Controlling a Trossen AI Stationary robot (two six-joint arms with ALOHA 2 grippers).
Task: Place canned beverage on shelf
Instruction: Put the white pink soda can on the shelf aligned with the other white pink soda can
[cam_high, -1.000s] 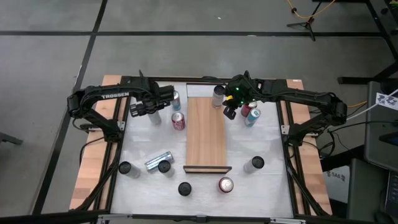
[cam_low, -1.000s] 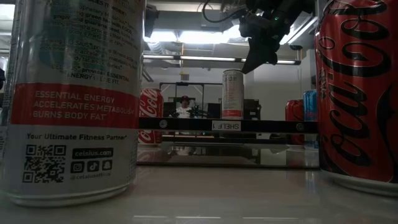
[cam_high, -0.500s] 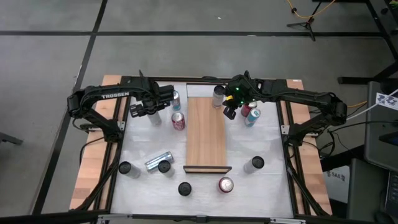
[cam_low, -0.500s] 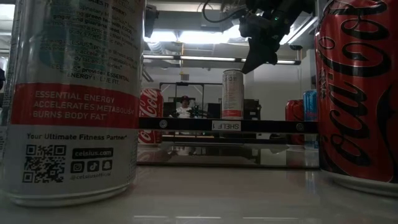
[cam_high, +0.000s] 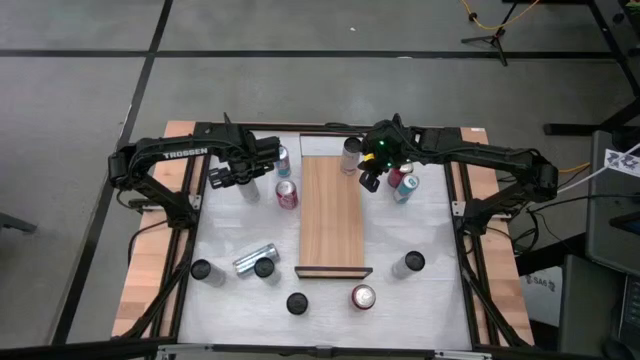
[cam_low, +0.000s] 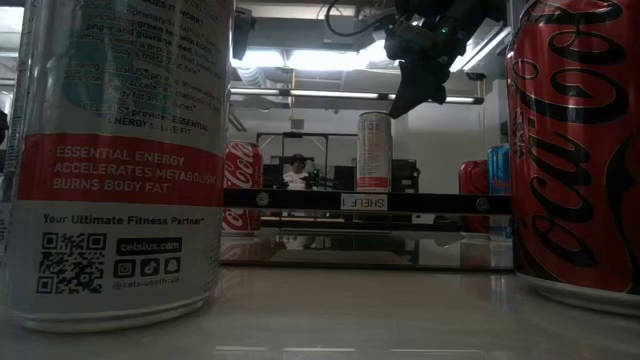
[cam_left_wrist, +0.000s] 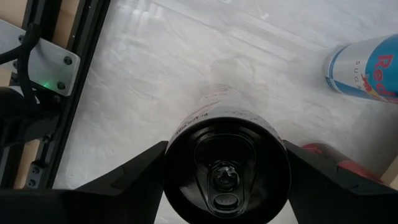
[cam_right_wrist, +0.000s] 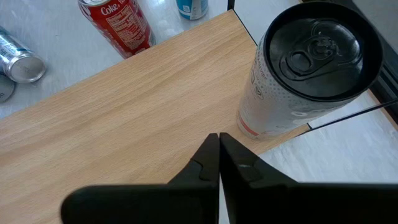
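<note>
Standing on shelf (cam_high: 332, 220) corner, white can (cam_high: 351, 153), right gripper (cam_high: 369, 183) beside

Lab: framed robot table (cam_high: 440, 215), concrete floor (cam_high: 80, 90)

The shelf (cam_high: 332, 215) lies bare along nearly its whole length, so a gripper could pass down it freely. Only its far end is taken: a white can (cam_high: 351, 154) stands there at the corner, with the right gripper (cam_high: 370, 180) hanging just beside it, fingers pressed together. On the counter (cam_high: 430, 225) left of the shelf, a red can (cam_high: 287, 194) stands close by its long edge, and the left gripper (cam_left_wrist: 227, 163) straddles a black-topped can (cam_left_wrist: 226, 167) with a blue-and-silver can (cam_high: 282, 160) near. Right of the shelf, two cans (cam_high: 403, 184) crowd the far end. Six more cans (cam_high: 262, 264) ring the near end.
</note>
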